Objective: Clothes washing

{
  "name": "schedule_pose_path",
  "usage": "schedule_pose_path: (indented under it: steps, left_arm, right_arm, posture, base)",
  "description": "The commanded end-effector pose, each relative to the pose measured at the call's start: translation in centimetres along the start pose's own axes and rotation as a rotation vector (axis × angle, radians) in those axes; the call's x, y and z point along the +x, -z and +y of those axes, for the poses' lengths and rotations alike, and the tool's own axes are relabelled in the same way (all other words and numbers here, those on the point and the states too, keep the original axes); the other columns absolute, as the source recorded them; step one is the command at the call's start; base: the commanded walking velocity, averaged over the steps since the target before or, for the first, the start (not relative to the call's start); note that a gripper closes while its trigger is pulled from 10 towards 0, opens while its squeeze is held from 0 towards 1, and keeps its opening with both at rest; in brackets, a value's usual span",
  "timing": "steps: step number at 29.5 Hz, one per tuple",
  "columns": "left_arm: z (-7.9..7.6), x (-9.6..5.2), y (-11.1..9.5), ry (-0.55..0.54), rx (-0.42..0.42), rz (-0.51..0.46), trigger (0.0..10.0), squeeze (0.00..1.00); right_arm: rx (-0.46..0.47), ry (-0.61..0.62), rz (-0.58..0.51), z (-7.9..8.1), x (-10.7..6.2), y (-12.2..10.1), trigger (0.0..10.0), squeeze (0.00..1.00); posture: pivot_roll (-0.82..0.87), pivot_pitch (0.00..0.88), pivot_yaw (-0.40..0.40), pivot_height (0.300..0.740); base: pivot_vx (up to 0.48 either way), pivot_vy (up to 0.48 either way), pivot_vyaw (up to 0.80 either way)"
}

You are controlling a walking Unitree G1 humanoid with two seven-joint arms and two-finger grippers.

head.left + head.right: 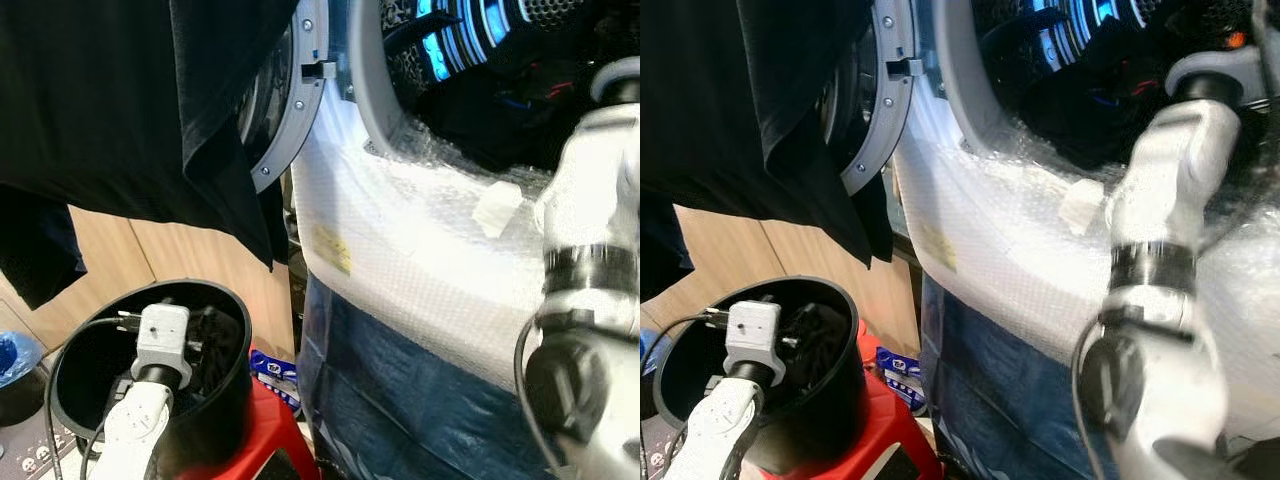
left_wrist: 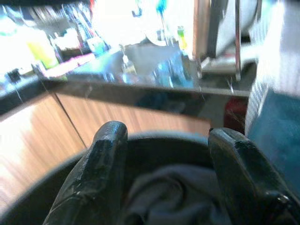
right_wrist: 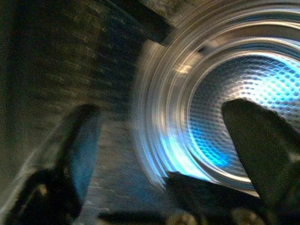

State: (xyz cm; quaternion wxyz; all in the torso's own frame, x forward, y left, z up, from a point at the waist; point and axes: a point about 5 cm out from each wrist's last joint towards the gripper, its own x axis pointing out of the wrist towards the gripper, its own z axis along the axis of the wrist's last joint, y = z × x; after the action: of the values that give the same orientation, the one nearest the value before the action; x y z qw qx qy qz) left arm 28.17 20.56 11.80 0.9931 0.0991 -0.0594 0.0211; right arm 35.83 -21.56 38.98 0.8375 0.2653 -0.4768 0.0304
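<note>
A washing machine wrapped in bubble wrap stands with its door swung open; its drum glows blue, with dark clothes at the mouth. A black garment hangs at top left, draped in front of the door. Low on the left, a black bucket holds dark grey cloth. My left arm reaches into it, and the left gripper is open just above that cloth. My right arm reaches up to the drum, the right gripper open, facing the perforated drum wall.
The bucket stands on a red stool. Wooden cabinet fronts lie behind it. A blue cover wraps the machine's lower front. A power strip and cable sit at lower left.
</note>
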Motion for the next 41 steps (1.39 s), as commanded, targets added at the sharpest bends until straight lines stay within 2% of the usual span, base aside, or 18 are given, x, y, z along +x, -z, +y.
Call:
schedule_pose_path:
  steps: [1, 5, 8, 10, 11, 14, 15, 16, 17, 19, 20, 23, 24, 28, 32, 33, 40, 41]
  left_arm:
    - [0.3, 0.1, -0.7, -0.011, -0.009, -0.033, 10.0, 0.0]
    - [0.6, -0.1, -0.9, -0.011, -0.006, -0.039, 10.0, 0.0]
    - [0.6, -0.1, -0.9, -0.011, -0.006, -0.039, 10.0, 0.0]
    - [0.8, 0.0, -0.8, -0.017, -0.001, -0.04, 10.0, 0.0]
    - [0.8, 0.0, -0.8, -0.017, -0.001, -0.04, 10.0, 0.0]
    - [0.9, 0.2, -0.9, -0.018, 0.001, -0.043, 10.0, 0.0]
    - [0.9, 0.2, -0.9, -0.018, 0.001, -0.043, 10.0, 0.0]
    - [1.0, 0.4, -1.0, -0.02, 0.002, -0.049, 10.0, 0.0]
    - [1.0, 0.4, -1.0, -0.02, 0.002, -0.049, 10.0, 0.0]
    - [1.3, 0.5, -1.3, -0.034, 0.009, -0.059, 10.0, 0.0]
    - [1.4, 0.5, -1.4, -0.036, 0.01, -0.06, 10.0, 0.0]
    - [1.7, 0.4, -1.4, -0.045, 0.013, -0.061, 10.0, 0.0]
    - [2.0, 0.5, -1.4, -0.058, 0.012, -0.063, 10.0, 0.0]
    - [2.3, 0.6, -1.5, -0.071, 0.011, -0.066, 10.0, 0.0]
    - [2.5, 0.6, -1.8, -0.079, 0.009, -0.072, 10.0, 0.0]
    - [2.6, 0.5, -1.8, -0.081, 0.009, -0.07, 10.0, 0.0]
    - [3.4, 0.2, -2.1, -0.122, -0.01, -0.075, 10.0, 0.0]
    - [3.5, 0.1, -2.1, -0.132, -0.027, -0.07, 10.0, 0.0]
  right_arm:
    - [0.047, -0.112, -0.032, 1.7, 0.2, -1.2, 10.0, 0.0]
    - [0.113, -0.368, 0.057, 3.9, -2.2, -1.8, 10.0, 0.0]
    - [0.113, -0.368, 0.057, 3.9, -2.2, -1.8, 10.0, 0.0]
    - [0.197, -0.646, 0.16, 6.2, -5.3, -2.2, 10.0, 0.0]
    - [0.197, -0.646, 0.16, 6.2, -5.3, -2.2, 10.0, 0.0]
    - [0.314, -0.967, 0.298, 8.7, -9.7, -2.4, 10.0, 0.0]
    - [0.314, -0.967, 0.298, 8.7, -9.7, -2.4, 10.0, 0.0]
    - [0.378, -1.113, 0.43, 9.5, -12.9, -1.9, 10.0, 0.0]
    - [0.378, -1.113, 0.43, 9.5, -12.9, -1.9, 10.0, 0.0]
    - [0.407, -1.277, 0.653, 9.2, -18.1, -0.9, 10.0, 0.0]
    - [0.421, -1.284, 0.69, 9.0, -18.8, -0.8, 10.0, 0.0]
    - [0.478, -1.263, 0.811, 8.2, -21.0, 0.0, 10.0, 0.0]
    - [0.493, -1.223, 0.948, 7.3, -23.4, 1.1, 10.0, 0.0]
    - [0.438, -1.17, 1.114, 5.8, -26.6, 2.7, 10.0, 0.0]
    - [0.363, -0.863, 1.288, 1.3, -30.1, 6.4, 10.0, 0.0]
    - [0.28, -0.694, 1.369, -1.4, -31.5, 7.9, 10.0, 0.0]
    - [0.045, -0.286, 1.567, -7.8, -35.8, 9.9, 10.0, 0.0]
    - [0.008, -0.236, 1.632, -8.7, -37.4, 9.8, 10.0, 0.8]
  posture:
    - [0.11, 0.0, 0.062, 0.74]
    - [0.09, 0.0, 0.062, 0.74]
    - [0.09, 0.0, 0.062, 0.74]
    - [0.08, 0.0, 0.064, 0.74]
    - [0.08, 0.0, 0.064, 0.74]
    - [0.08, 0.0, 0.062, 0.74]
    - [0.08, 0.0, 0.062, 0.74]
    - [0.08, 0.0, 0.061, 0.74]
    - [0.08, 0.0, 0.061, 0.74]
    - [0.08, 0.0, 0.06, 0.74]
    - [0.08, 0.0, 0.06, 0.74]
    - [0.09, 0.0, 0.058, 0.74]
    - [0.09, 0.0, 0.054, 0.74]
    - [0.09, 0.0, 0.05, 0.74]
    - [0.1, 0.0, 0.049, 0.74]
    - [0.1, 0.0, 0.051, 0.74]
    - [0.11, 0.0, 0.052, 0.74]
    - [0.11, 0.0, 0.052, 0.74]
  base:
    - [0.0, 0.0, 0.0]
    - [0.0, 0.0, 0.0]
    - [0.0, 0.0, 0.0]
    - [0.0, 0.0, 0.0]
    - [0.0, 0.0, 0.0]
    - [0.0, 0.0, 0.0]
    - [0.0, 0.0, 0.0]
    - [0.0, 0.0, 0.0]
    - [0.0, 0.0, 0.0]
    - [0.0, 0.0, 0.0]
    - [0.0, 0.0, 0.0]
    - [0.0, 0.0, 0.0]
    - [0.0, 0.0, 0.0]
    - [0.0, 0.0, 0.0]
    - [0.0, 0.0, 0.0]
    - [0.0, 0.0, 0.0]
    - [0.0, 0.0, 0.0]
    - [0.0, 0.0, 0.0]
